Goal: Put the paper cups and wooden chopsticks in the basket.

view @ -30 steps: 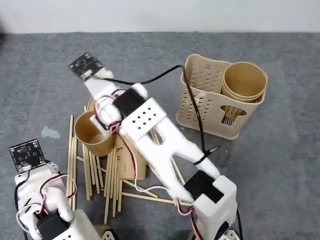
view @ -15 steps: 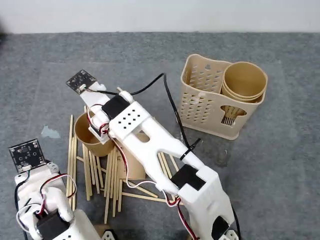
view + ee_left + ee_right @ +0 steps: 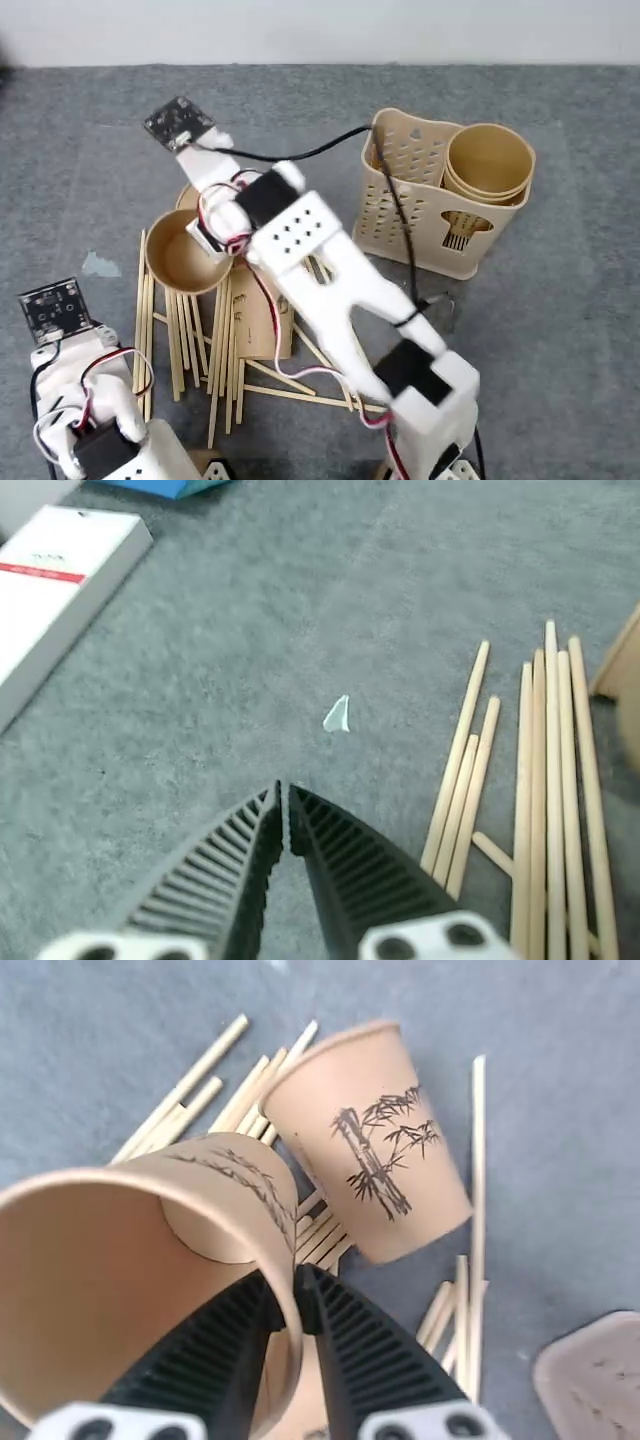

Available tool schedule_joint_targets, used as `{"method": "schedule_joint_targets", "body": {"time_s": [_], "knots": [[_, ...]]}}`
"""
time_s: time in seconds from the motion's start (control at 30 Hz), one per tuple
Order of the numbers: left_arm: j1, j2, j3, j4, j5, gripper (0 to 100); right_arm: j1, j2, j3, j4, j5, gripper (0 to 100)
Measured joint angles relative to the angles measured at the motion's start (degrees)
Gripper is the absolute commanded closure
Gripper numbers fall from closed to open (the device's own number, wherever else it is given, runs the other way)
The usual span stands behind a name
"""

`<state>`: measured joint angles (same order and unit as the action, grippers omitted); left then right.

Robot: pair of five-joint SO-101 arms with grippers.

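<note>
With the right gripper [image 3: 294,1282] pinching the rim of a paper cup [image 3: 110,1260] and the left gripper [image 3: 285,798] closed empty, that cup likely needs carrying into the basket [image 3: 425,205] next.

Left gripper [image 3: 284,798] hangs over grey mat [image 3: 230,630], black ribbed fingers [image 3: 350,860] pressed together at the tips. Small pale scrap [image 3: 337,715] lies on the mat just beyond the tips; chopsticks [image 3: 545,780] lie roughly parallel beside the gripper, with a tan edge [image 3: 622,670] past them, can't tell what it is. White box [image 3: 55,575] with a red stripe sits well apart from the gripper, blue thing [image 3: 185,486] near it.
</note>
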<state>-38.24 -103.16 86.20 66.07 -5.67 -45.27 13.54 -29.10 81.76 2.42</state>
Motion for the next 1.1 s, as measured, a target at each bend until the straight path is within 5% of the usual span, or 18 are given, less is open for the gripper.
{"method": "schedule_joint_targets", "body": {"time_s": [0.23, 0.57, 0.83, 1.1], "knots": [[0.0, 0.0, 2.9, -3.8, 0.0, 99, 5.9, -13.3, 0.0, 4.5, 3.3, 98.9], [0.0, 0.0, 2.9, -4.2, 0.0, 99, 26.7, -29.9, -0.1, 9.8, 9.9, 98.9], [0.0, 0.0, 2.9, -4.2, 0.0, 99, 44.3, -32.9, -0.1, 10.3, 13.6, 98.9], [0.0, 0.0, 2.9, -4.3, 0.0, 99, 54.3, -32.9, -0.1, 10.4, 14.3, 98.9]]}}
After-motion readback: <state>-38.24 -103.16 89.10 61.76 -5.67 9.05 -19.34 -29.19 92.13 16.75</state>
